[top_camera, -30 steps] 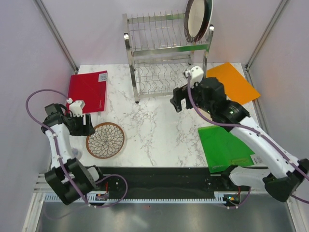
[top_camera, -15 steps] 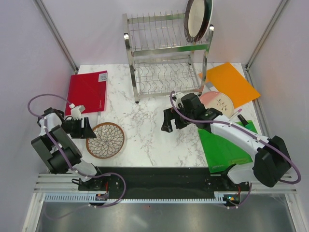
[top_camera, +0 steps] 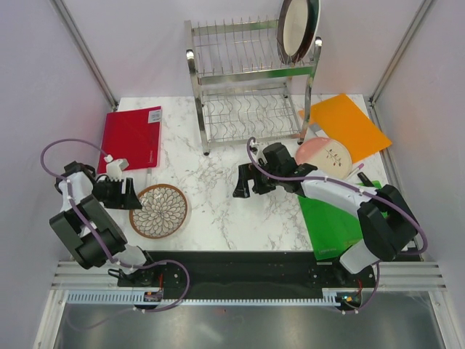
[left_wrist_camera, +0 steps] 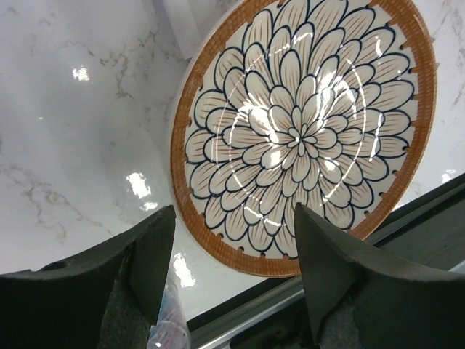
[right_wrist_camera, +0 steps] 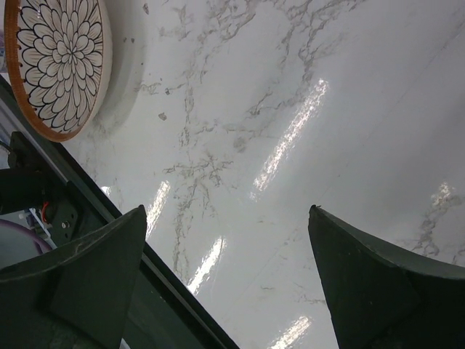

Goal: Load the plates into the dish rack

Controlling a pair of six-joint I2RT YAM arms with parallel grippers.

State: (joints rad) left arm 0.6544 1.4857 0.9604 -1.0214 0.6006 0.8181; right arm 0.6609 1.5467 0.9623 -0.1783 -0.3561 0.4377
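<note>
The dish rack (top_camera: 251, 87) is placed at the far side of the marble table (top_camera: 214, 222), in the middle. One upright plate (top_camera: 298, 29), with a dark rim and a pale centre, is seen in the upper shelf of the rack, at its right end. The other slots of this shelf and the wavy lower shelf are seen without plates.

The brown plate (top_camera: 158, 211) with the white petal pattern is laid flat on the table, at the near left, close to the front edge. The left gripper (top_camera: 131, 193) is held low just beside the left rim of this plate. In the left wrist view its fingers (left_wrist_camera: 138, 262) are spread apart and the plate is seen between them, a little beyond the tips; it is not gripped. Whether the rim is touched cannot be told.

The pink plate (top_camera: 327, 155) with the sprig is laid flat at the right of the rack, partly on the orange board (top_camera: 352, 120) and partly hidden by the right arm. The green board (top_camera: 334, 218) is near it, and the red board (top_camera: 132, 137) is at the far left.

The right gripper (top_camera: 243, 182) is held over bare marble in the middle of the table, well apart from the brown plate. Its jaws are opened wide and nothing is held.
</note>
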